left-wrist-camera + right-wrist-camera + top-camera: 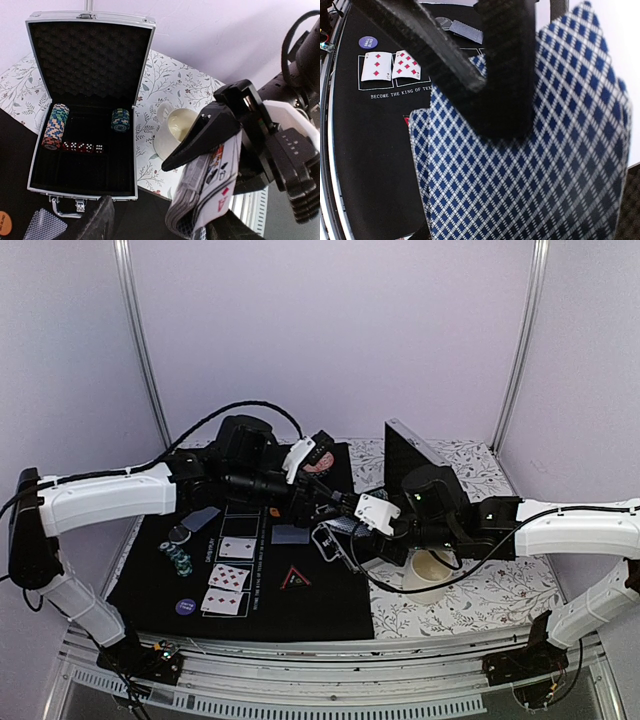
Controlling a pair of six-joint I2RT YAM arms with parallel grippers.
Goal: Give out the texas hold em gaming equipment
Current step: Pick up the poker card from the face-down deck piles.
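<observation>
Three face-up cards (229, 577) lie at lower left on the mat (330, 615), plus two face-down cards (291, 534). At centre the right tool (345, 523) clamps one deck (200, 200) — blue diamond-checked backs. Left tool (335, 502) — grip unclear.

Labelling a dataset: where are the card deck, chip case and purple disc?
card deck (192, 197), left wrist view, stacked edge.
chip case (90, 55), left wrist view, foam lid lining.
purple disc (368, 42), right wrist view, top face.
</observation>
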